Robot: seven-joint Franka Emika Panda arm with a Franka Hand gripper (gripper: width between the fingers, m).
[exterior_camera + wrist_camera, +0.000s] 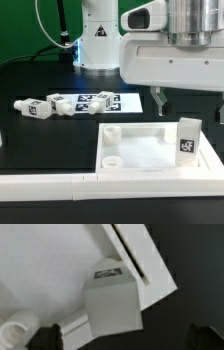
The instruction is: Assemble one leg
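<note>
Item 1: leg (188, 137), white, tagged, standing upright on the 3 o'clock corner of the square panel (140, 152); the wrist view shows it (110, 300) at the panel's edge (45, 274).
Item 2: 3 more legs (48, 105), lying at 10 o'clock, 1 on the black worktop (30, 140), just beside the marker board (105, 101), 2 on the board itself.
Item 3: gripper (190, 100), above the upright leg at 2 o'clock; 2 fingers (160, 101) visible, apart from the leg. Its fingers are spread.
Item 4: white rail (60, 185) along 6 o'clock.
</note>
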